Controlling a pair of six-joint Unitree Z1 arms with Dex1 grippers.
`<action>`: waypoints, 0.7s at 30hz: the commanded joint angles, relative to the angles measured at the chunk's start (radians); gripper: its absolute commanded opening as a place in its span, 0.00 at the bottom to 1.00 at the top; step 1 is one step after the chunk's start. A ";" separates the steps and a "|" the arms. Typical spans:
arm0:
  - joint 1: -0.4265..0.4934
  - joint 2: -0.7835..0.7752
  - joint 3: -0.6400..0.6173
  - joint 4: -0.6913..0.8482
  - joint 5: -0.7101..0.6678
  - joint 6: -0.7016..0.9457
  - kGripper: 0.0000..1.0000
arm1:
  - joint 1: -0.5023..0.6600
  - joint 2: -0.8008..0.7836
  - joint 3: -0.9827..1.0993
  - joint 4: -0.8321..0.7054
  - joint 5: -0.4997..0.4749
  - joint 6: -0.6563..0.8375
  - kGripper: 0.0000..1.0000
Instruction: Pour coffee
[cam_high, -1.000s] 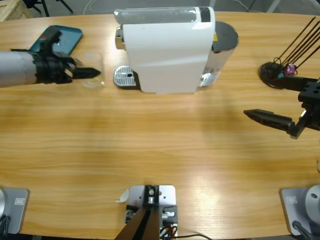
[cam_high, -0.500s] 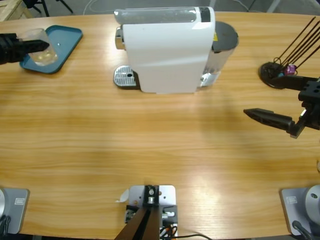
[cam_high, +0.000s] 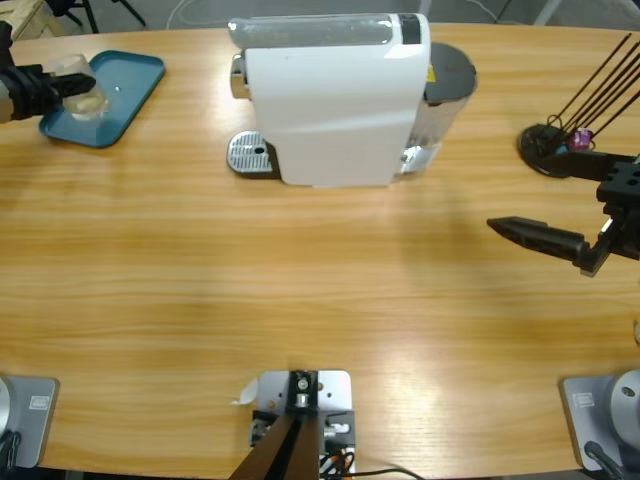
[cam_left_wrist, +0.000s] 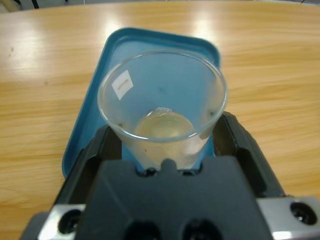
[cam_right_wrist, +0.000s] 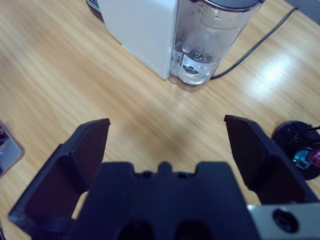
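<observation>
Wooden table (cam_high: 300, 290), white coffee machine (cam_high: 335, 100) top centre. Left gripper (cam_left_wrist: 165, 150) clamped on clear tumbler (cam_left_wrist: 162, 107) over blue tray (cam_high: 125, 85), upper left of frame; coffee (cam_left_wrist: 162, 127) shallow in base. Right gripper (cam_right_wrist: 167, 137) jaws apart, empty, right edge. Step judged: delivering cup; next, lower onto tray, release level.

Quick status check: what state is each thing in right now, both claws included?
Left claw: shut on the tumbler.
Tumbler: upright, held over the blue tray.
Coffee: shallow layer in the tumbler's base.
Right claw: open, empty.
Coffee machine: drip grate bare.
</observation>
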 joint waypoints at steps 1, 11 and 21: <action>0.017 0.102 -0.003 -0.029 0.020 -0.009 0.29 | 0.005 0.020 0.035 -0.014 -0.012 0.011 1.00; 0.036 0.088 0.036 -0.015 0.016 -0.015 1.00 | 0.005 0.015 0.035 -0.014 -0.012 0.011 1.00; 0.010 -0.264 0.096 0.204 0.050 -0.035 1.00 | 0.005 0.020 0.033 -0.014 -0.007 0.013 1.00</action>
